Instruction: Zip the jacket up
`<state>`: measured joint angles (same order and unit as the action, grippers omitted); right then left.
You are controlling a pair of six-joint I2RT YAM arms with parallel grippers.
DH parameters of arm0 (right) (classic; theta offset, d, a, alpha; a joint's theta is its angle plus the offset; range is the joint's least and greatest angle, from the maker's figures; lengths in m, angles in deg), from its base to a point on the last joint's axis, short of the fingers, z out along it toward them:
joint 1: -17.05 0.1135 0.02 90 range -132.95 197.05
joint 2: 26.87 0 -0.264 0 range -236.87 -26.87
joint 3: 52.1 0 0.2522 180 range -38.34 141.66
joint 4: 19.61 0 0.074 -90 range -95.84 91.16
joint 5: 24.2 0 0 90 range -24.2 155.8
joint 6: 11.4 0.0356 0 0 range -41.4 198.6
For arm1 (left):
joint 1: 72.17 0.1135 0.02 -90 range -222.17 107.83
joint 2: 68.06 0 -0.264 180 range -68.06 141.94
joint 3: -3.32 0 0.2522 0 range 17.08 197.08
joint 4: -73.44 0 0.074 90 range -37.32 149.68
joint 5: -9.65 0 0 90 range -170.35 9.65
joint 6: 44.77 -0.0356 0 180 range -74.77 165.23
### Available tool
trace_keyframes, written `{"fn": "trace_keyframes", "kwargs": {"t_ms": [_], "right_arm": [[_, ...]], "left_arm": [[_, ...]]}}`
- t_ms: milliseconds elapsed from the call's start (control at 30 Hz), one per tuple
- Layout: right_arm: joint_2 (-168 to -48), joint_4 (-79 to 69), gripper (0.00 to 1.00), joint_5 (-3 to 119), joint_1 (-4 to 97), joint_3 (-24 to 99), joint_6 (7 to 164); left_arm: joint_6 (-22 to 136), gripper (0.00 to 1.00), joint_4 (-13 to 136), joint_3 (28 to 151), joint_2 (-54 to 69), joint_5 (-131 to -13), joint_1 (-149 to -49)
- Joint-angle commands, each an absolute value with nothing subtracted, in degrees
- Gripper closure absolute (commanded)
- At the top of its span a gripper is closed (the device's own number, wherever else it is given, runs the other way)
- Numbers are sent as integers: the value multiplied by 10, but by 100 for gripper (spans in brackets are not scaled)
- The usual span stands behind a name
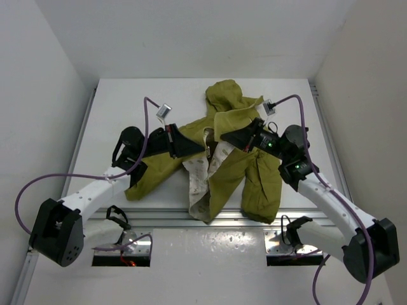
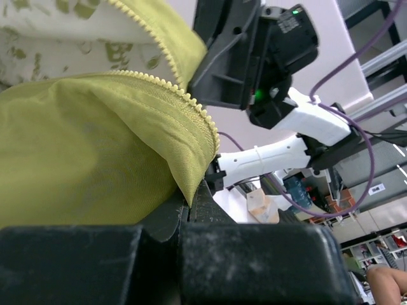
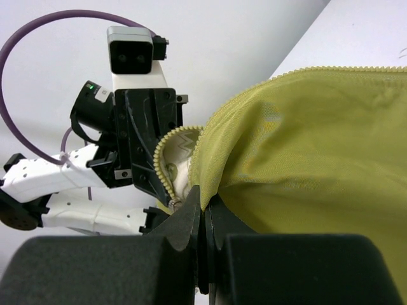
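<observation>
The olive-green hooded jacket lies open on the white table, hood at the back, cream printed lining showing down the middle. My left gripper is shut on the left front edge by the zipper teeth; the left wrist view shows the fabric corner pinched between the closed jaws. My right gripper is shut on the right front edge; the right wrist view shows the green fabric clamped, with zipper teeth and lining beside it. The two grippers face each other, a few centimetres apart.
The jacket's sleeves spread toward the near table edge. Purple cables arc over both arms. White walls enclose the table on three sides. Bare table surface lies at the back left.
</observation>
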<state>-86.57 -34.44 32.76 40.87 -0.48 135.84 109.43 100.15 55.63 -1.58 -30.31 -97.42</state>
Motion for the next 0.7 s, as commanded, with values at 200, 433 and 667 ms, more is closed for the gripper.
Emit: {"fn": "trace_keyframes", "kwargs": {"t_ms": [200,433,667], "right_arm": [[-874,-393,100,328,429,33,1379],[-884,-392,100,333,439,55,1393],[-884,-386,100,334,439,63,1403]], "left_arm": [[1178,100,1165,545,-6,-284,-981],[1205,100,1182,551,4,-284,-981],[1250,100,1208,544,4,-308,-963]]}}
